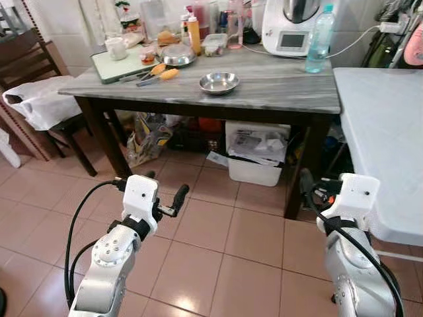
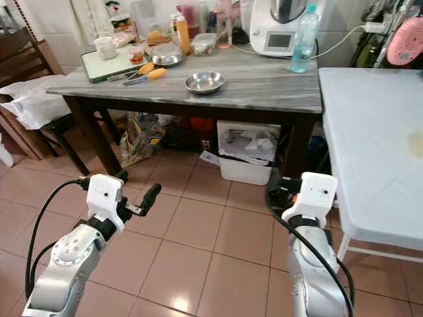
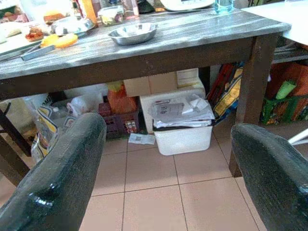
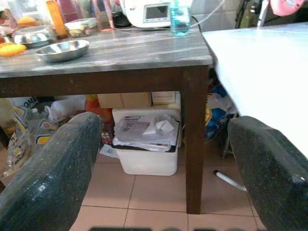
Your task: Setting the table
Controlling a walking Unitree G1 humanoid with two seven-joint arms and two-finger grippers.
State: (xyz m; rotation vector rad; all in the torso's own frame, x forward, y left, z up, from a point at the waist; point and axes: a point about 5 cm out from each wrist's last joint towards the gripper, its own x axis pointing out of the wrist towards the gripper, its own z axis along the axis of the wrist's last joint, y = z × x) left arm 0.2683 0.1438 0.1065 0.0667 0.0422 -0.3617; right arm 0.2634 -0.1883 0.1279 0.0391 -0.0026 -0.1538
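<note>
Nearest the camera, both arms are raised above the tiled floor [image 1: 218, 244], short of the table. The left gripper [image 3: 168, 163] has its fingers spread wide apart and holds nothing. The right gripper [image 4: 166, 163] is likewise wide open and empty; both point toward the table's underside.

Under the table stands a white bin [image 1: 256, 153] stuffed with papers, with bags and boxes beside it. A chair [image 1: 39, 86] draped with a white plastic bag stands at the table's left end.

The dark wooden table [image 1: 277, 89] has a grey streaked top. A steel bowl [image 1: 219, 82] sits near the front edge, about midway along it, apart from everything else. Left of the bowl lie two orange-handled tools [image 1: 158, 74], resting partly on a pale green cutting board [image 1: 119, 66] near the back left corner. A white mug [image 1: 116, 47] stands on the board. Behind the tools sits a steel dish [image 1: 178, 55].

Along the back edge stand an orange bottle [image 1: 193, 34], a clear food container [image 1: 215, 44], a white kitchen appliance [image 1: 295, 26] with a small screen, and a blue-tinted water bottle [image 1: 318, 39] near the back right corner.

A white table [image 1: 386, 132] adjoins the dark table's right end.
</note>
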